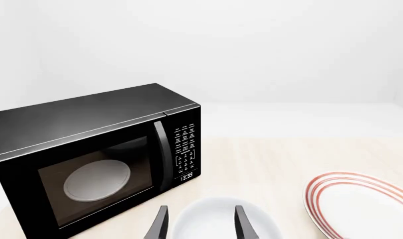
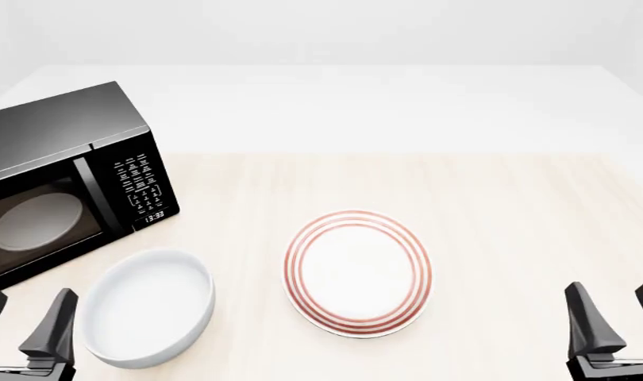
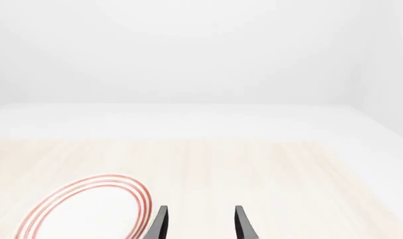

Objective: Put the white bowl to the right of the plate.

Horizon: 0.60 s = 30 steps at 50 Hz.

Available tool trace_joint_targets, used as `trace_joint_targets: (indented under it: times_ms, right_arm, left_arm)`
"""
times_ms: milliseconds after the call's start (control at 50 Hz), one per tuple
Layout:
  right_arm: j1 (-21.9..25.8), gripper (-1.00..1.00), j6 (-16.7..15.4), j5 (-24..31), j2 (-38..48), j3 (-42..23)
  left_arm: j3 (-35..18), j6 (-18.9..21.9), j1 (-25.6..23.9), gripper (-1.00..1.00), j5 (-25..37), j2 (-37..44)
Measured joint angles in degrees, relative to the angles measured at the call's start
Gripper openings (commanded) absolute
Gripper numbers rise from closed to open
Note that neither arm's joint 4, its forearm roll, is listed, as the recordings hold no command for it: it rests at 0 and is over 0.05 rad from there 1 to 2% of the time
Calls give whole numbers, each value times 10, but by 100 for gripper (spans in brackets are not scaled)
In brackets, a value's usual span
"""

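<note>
The white bowl (image 2: 147, 308) rests on the table at front left, just left of the plate (image 2: 358, 272), which lies flat in the middle with red rings round its rim. My left gripper (image 2: 23, 321) stands open at the front left corner, beside the bowl's left edge and apart from it. In the left wrist view the bowl (image 1: 221, 219) shows between and beyond the open fingers, with the plate (image 1: 364, 206) off to one side. My right gripper (image 2: 618, 313) stands open at the front right, holding nothing. The right wrist view shows the plate (image 3: 82, 211) beside that gripper (image 3: 200, 224).
A black microwave (image 2: 62, 178) stands at the left of the table behind the bowl, its door shut and a pale oval disc (image 2: 38, 222) visible inside. Bare wooden tabletop (image 2: 512, 238) stretches right of the plate.
</note>
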Motion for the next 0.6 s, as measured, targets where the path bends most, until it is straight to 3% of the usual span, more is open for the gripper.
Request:
trace_joint_targets:
  times_ms: [180, 600]
  right_arm:
    - [-6, 100, -8, -5, 10, 2]
    - [38, 100, -13, -121, 161, -13]
  left_arm:
    - [0, 0, 0, 100, 0, 0]
    - [0, 0, 0, 100, 0, 0]
